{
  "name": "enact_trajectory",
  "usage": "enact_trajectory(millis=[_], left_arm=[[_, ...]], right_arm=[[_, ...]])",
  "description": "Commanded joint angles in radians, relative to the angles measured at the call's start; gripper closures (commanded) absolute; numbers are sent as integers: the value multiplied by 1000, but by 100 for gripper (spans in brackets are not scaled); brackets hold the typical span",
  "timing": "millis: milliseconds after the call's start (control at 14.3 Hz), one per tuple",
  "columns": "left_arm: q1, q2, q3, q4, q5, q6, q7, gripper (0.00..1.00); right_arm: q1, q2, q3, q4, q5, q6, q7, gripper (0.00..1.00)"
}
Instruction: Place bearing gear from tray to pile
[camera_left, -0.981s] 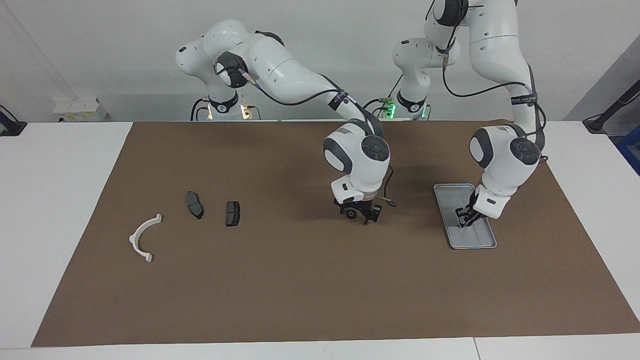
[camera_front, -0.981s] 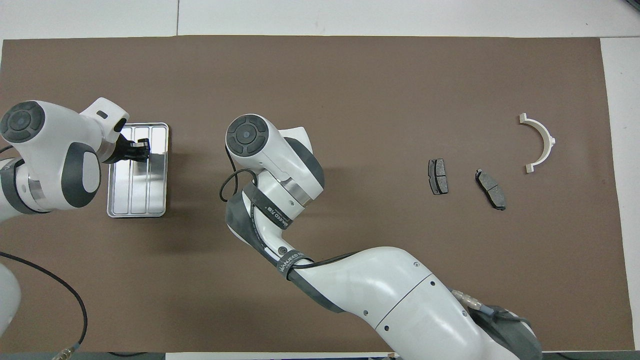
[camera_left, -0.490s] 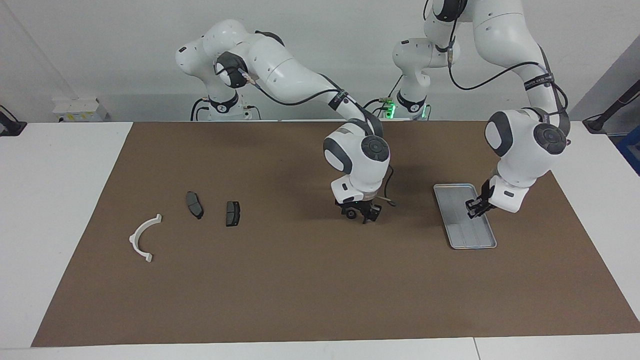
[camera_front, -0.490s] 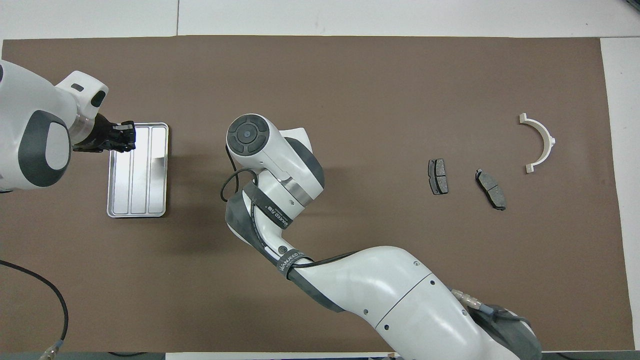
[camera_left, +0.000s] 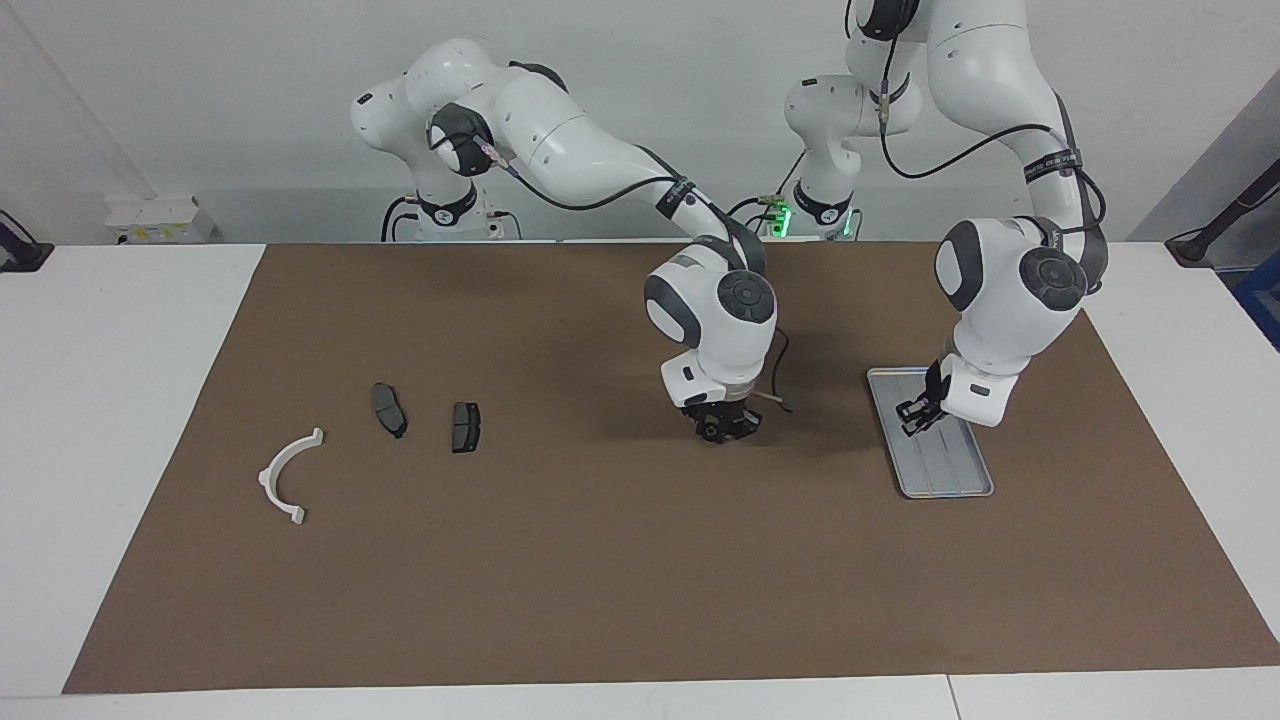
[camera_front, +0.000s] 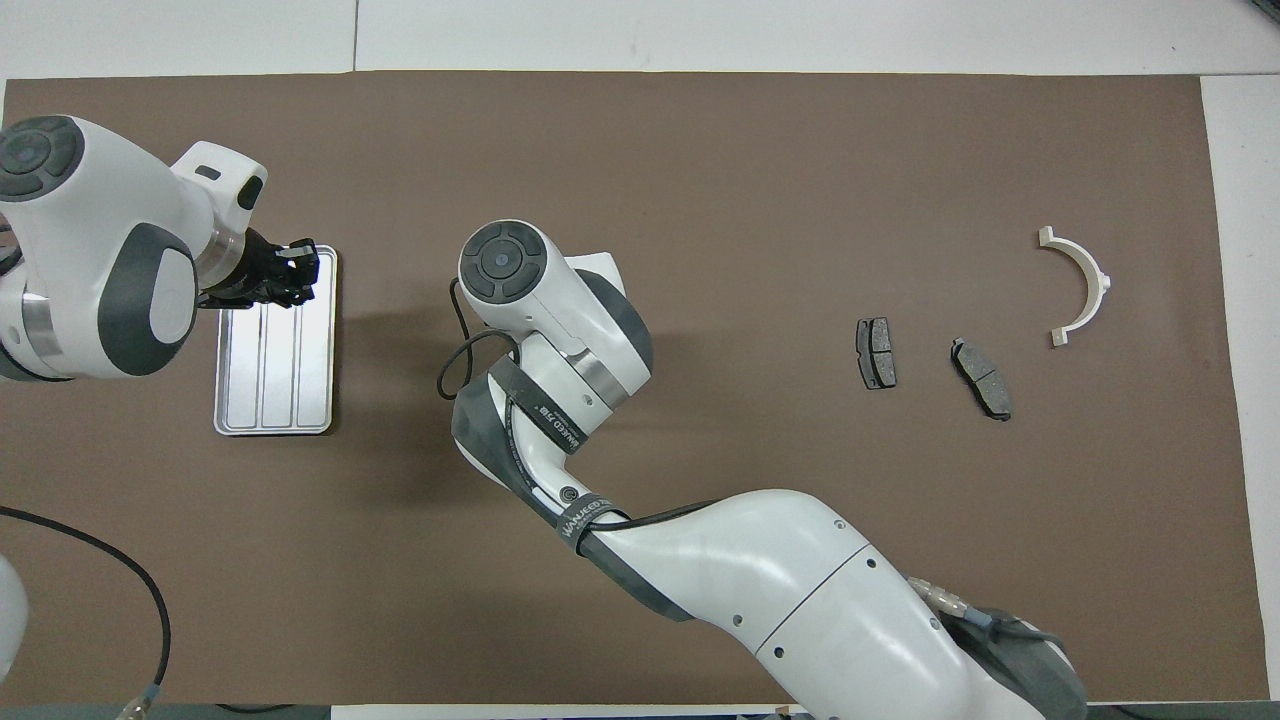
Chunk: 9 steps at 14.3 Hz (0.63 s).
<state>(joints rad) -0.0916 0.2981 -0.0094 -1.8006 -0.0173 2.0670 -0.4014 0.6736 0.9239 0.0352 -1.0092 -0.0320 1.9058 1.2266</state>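
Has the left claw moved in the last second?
Yes. The left claw has lifted off the tray floor and shifted toward its end away from the robots.

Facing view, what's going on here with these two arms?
The right claw is down low at the middle of the brown mat, between the tray and the pile, a white bracket and two dark pads. Whether it holds anything I cannot tell. The left claw is shut, over the tray's end farther from the robots.

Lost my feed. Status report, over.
Left tool shut over flat ridged silver-grey metal tray, no gear visible. Right tool low over brown mat's middle. Two dark pads between it and white curved plastic bracket.
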Motion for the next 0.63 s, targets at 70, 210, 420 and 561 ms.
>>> enact_trajectory(millis=[70,210,420,561], left_arm=[[-79,-10,11,6,-4,-11,-144,100],[-121,-5,8,12,-6,5,-218,100],[-267,4,8,24,-6,48,-405,100],[-400,68,14,35,-6,125,-546,100]], right_arm=[[-104,-118,22,3,3,-195,-189,100],[-169,-230,23,3,6,-319,-345,100],[-290,-351,11,1,-12,-436,-746,100],[-408,-373,9,-3,-20,-441,-1034,100]])
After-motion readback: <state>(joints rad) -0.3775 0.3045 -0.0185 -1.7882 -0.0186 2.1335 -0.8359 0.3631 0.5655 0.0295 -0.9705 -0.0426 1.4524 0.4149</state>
